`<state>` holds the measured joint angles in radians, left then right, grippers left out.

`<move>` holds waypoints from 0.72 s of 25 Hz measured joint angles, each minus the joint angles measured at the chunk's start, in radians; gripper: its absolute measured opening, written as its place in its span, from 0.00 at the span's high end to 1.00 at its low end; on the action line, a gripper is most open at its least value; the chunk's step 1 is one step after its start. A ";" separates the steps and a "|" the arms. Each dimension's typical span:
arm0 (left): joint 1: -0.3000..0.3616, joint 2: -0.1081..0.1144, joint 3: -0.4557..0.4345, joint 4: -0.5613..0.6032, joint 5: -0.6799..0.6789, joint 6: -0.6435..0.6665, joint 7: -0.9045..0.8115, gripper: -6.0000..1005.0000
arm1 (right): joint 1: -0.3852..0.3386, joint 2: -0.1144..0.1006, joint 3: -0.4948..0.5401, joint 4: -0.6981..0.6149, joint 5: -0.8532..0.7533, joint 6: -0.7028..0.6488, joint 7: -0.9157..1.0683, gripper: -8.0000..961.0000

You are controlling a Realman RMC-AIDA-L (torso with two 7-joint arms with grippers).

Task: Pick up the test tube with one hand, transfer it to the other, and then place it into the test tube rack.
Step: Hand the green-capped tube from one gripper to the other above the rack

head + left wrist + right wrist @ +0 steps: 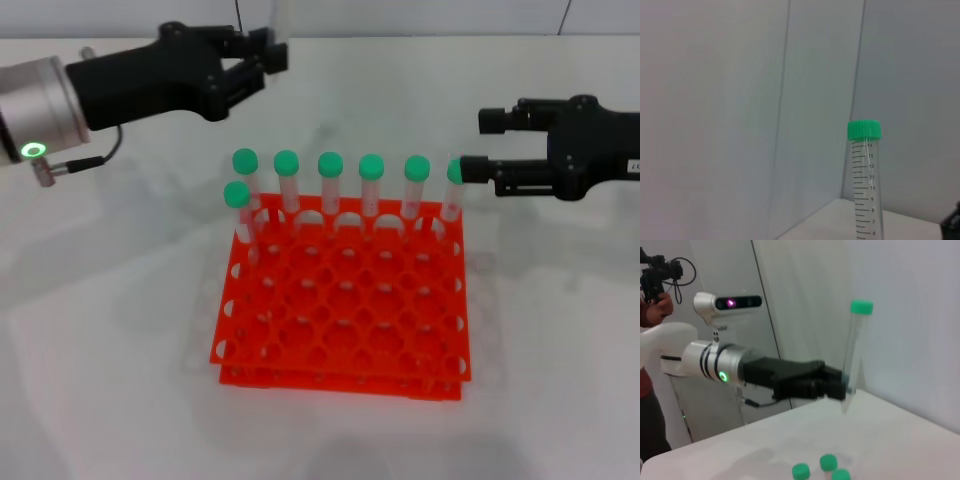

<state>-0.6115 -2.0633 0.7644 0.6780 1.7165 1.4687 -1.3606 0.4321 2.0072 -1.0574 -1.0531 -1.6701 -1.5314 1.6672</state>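
Note:
My left gripper (272, 52), on a silver-grey forearm, is at the back left, beyond the rack. It is shut on the lower end of a clear test tube (281, 22) and holds it upright. The right wrist view shows this gripper (841, 388), the tube (854, 350) and its green cap (861, 306). The left wrist view shows the tube (867, 195) with printed graduations. The orange-red rack (340, 376) sits mid-table with several green-capped tubes (330, 185) in its back rows. My right gripper (475, 146) is open and empty at the rack's back right corner, next to the rightmost tube (454, 190).
The rack stands on a white table (110, 330) with a pale wall behind it. The rack's front rows of holes (345, 320) hold no tubes. In the right wrist view a person (652, 295) holding a device stands beyond the left arm.

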 joint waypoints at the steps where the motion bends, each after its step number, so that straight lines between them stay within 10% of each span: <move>1: -0.006 0.000 0.003 -0.008 0.000 0.000 0.004 0.80 | 0.004 -0.001 0.003 -0.002 0.000 0.000 0.001 0.26; 18: -0.170 0.024 0.030 -0.176 0.057 -0.161 -0.020 0.80 | 0.072 0.002 0.012 -0.009 -0.001 0.042 0.003 0.25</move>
<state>-0.7814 -2.0390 0.7946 0.5024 1.7737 1.3081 -1.3802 0.5042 2.0091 -1.0450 -1.0625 -1.6713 -1.4892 1.6703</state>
